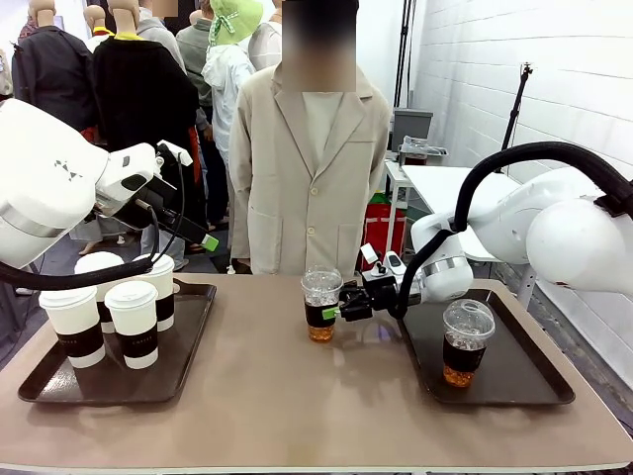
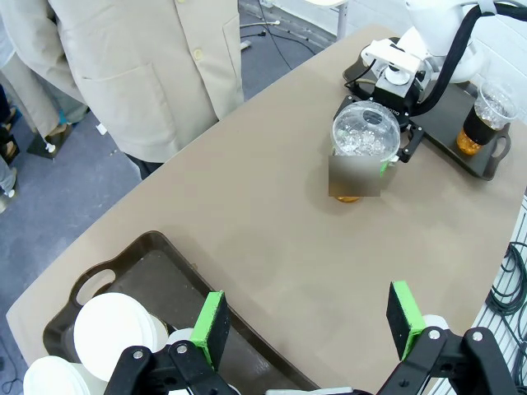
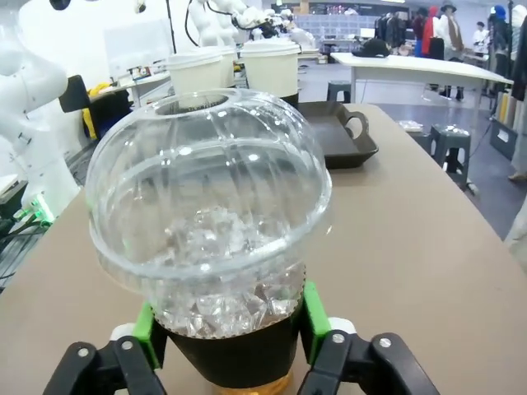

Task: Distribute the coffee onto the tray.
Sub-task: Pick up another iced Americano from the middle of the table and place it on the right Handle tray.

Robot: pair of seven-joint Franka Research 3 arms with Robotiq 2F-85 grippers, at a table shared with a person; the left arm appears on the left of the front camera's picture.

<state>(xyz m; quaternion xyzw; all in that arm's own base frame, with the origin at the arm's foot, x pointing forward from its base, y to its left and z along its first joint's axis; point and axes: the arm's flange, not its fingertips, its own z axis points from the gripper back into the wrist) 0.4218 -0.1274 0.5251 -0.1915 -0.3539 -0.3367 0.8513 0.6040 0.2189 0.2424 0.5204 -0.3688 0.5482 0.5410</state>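
A clear dome-lidded cup of iced coffee stands on the table's middle, between the two trays. My right gripper reaches in from the right and is shut on its dark sleeve. In the right wrist view both green pads press that cup from either side. A second clear cup stands on the right tray. Several white paper cups with brown sleeves stand on the left tray. My left gripper hangs open above the left tray, its jaws wide apart and empty.
A person in a beige coat stands at the table's far edge, behind the middle cup. Bare tabletop lies between the trays and towards the near edge. The right tray has free room around its single cup.
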